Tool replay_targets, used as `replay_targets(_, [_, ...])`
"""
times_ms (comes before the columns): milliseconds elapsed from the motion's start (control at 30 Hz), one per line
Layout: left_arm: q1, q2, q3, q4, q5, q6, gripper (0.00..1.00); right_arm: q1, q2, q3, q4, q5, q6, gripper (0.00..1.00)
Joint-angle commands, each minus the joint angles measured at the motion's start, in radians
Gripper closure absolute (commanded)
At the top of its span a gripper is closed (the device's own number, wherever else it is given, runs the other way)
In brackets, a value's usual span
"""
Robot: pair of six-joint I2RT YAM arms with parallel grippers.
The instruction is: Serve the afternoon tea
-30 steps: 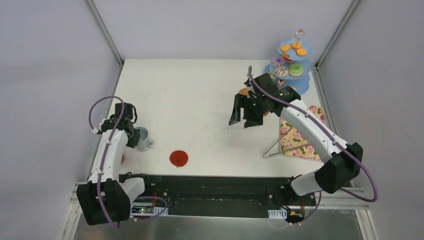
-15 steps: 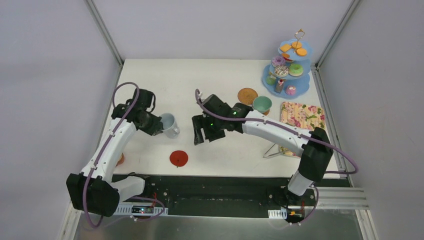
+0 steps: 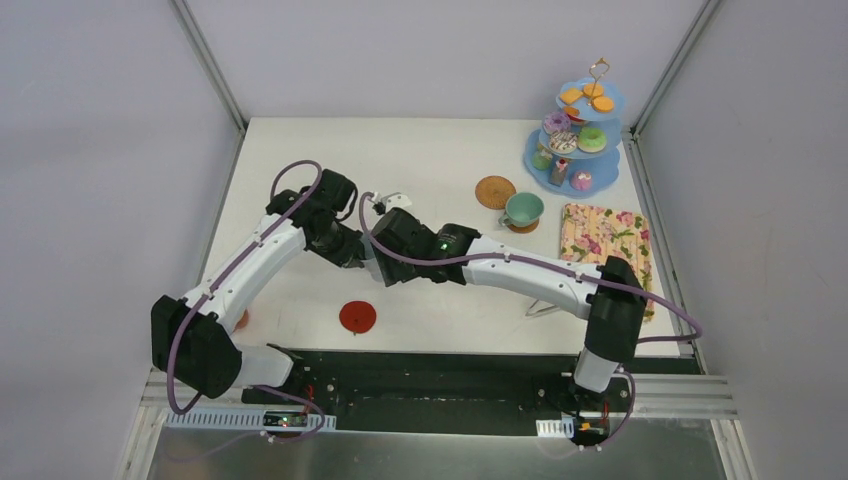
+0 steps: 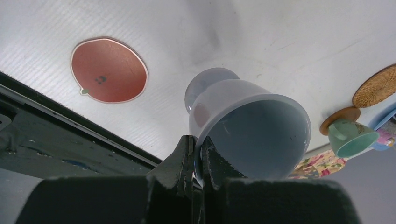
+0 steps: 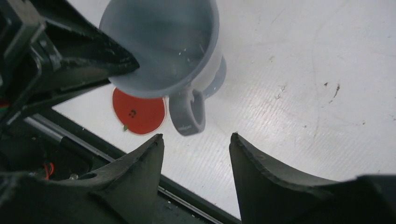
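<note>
My left jaws are clenched on the rim of the grey-blue cup [image 4: 247,135], one finger inside the wall and one outside. The cup hangs tilted in the air above the worktop [image 3: 420,160], mouth towards the camera and foot pointing away. My right jaws are spread wide and hold nothing; the cup's handle [image 5: 187,112] hangs just ahead of their gap, touching neither finger. The red coaster [image 4: 109,70] lies on the worktop beyond the cup, ahead of both jaws. The mint cup [image 4: 350,137] sits on its own coaster well off to the side. I judge this cup light, stiff and smooth, so a thin rim pinch could let it swivel or slip. For a handover I'd close the right jaws across the opposite wall, or on the handle, before the left lets go.
</note>
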Motion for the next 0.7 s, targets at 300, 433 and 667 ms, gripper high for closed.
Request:
replay_targets(300, [-0.034,0.043,0.074,0.038,0.101,0.005,1.0,-0.001,0.055,-0.016,0.136,0.103,-0.085,0.62])
replay_targets(433, [-0.034,0.048,0.087,0.025,0.103,0.026,1.0,0.0,0.069,-0.02,0.158,0.133,-0.093,0.75])
replay_targets(667, [-0.034,0.049,0.092,0.042,0.114,0.056,1.0,-0.005,0.097,-0.001,0.155,0.197,-0.047,1.0])
